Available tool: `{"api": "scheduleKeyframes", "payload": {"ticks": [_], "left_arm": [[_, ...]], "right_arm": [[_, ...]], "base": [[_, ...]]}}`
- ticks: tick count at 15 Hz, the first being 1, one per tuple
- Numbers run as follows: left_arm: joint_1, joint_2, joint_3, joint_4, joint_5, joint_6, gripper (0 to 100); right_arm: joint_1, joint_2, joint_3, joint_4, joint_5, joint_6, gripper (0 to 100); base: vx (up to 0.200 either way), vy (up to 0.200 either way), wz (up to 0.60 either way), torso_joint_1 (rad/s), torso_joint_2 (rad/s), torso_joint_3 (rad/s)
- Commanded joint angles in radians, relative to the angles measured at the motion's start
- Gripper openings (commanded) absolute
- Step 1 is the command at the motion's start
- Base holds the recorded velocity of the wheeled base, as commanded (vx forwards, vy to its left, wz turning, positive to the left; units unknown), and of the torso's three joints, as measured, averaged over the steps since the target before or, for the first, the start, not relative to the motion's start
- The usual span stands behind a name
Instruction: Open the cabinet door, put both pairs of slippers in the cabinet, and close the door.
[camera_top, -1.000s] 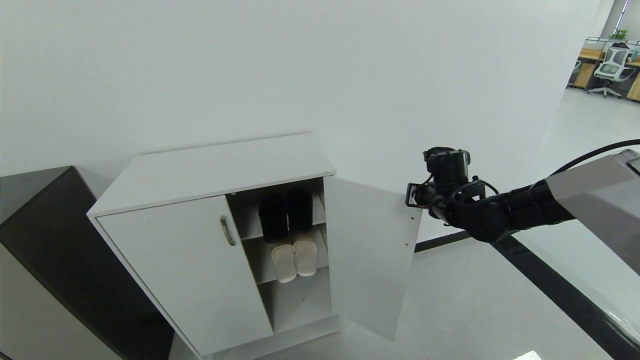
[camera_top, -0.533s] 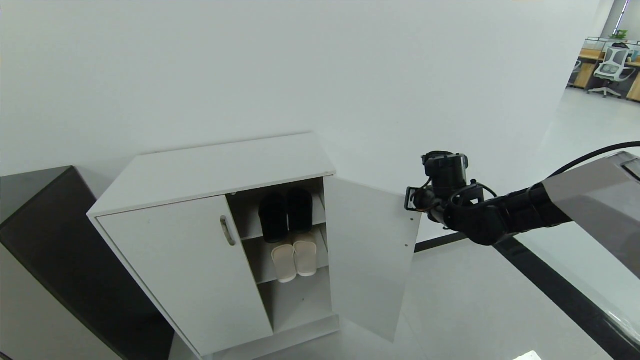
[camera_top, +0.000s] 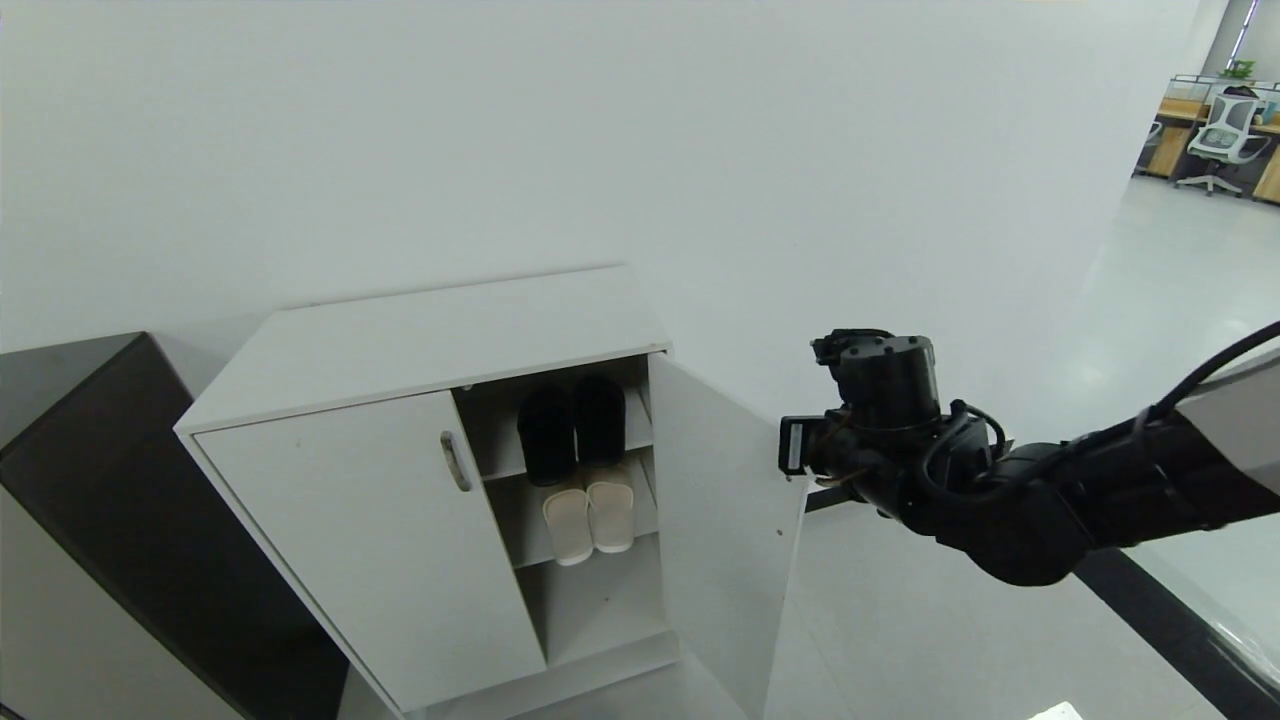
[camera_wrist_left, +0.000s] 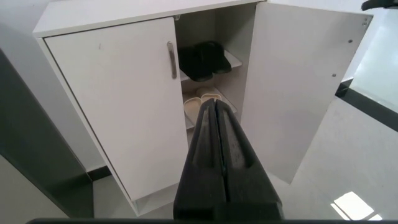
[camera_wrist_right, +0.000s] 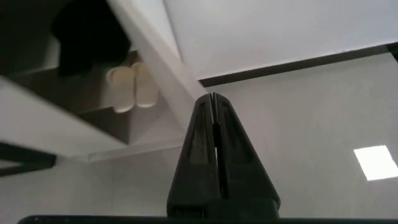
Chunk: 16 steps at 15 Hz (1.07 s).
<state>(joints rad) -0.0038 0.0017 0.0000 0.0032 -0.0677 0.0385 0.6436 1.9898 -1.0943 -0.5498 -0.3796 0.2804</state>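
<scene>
Right gripper (camera_top: 792, 446) has its two fingers pressed together with nothing between them, as its own wrist view makes plain. It stands at the free edge of the open door (camera_top: 730, 520), on the outer side; I cannot tell if it touches. The cabinet (camera_top: 430, 335) holds the black slippers (camera_top: 572, 425) on the upper shelf and the cream slippers (camera_top: 590, 515) on the shelf below, both pairs well apart from this gripper. The left gripper (camera_wrist_left: 216, 109) is also closed and empty, pointing toward the cabinet opening. The left wrist view gives the whole inner face of the open door, and the shut door (camera_wrist_left: 118, 106) with its handle (camera_wrist_left: 170, 60). The right wrist view looks down from high up along the door's thin edge, with the slippers past it.
</scene>
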Motion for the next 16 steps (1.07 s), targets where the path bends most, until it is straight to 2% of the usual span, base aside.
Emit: {"api": "scheduleKeyframes", "payload": {"ticks": [1,4,8,12,16], "left_arm": [[-0.001,0.001,0.0,0.0,0.0,0.0,0],[-0.001,0.001,0.0,0.0,0.0,0.0,0],[-0.001,0.001,0.0,0.0,0.0,0.0,0],[-0.001,0.001,0.0,0.0,0.0,0.0,0],[-0.001,0.001,0.0,0.0,0.0,0.0,0]], "right_arm": [[0.064,-0.126,0.079,-0.004,0.001,0.0,0],[0.082,-0.147,0.096,-0.004,-0.001,-0.003,0],[0.09,-0.046,0.085,-0.009,0.004,0.0,0],[0.094,0.078,0.017,-0.03,0.002,0.0,0],[0.143,0.136,-0.039,-0.029,0.001,-0.001,0]], "base": [[0.0,0.0,0.0,0.0,0.0,0.0],[0.0,0.0,0.0,0.0,0.0,0.0],[0.0,0.0,0.0,0.0,0.0,0.0],[0.0,0.0,0.0,0.0,0.0,0.0],[0.0,0.0,0.0,0.0,0.0,0.0]]}}
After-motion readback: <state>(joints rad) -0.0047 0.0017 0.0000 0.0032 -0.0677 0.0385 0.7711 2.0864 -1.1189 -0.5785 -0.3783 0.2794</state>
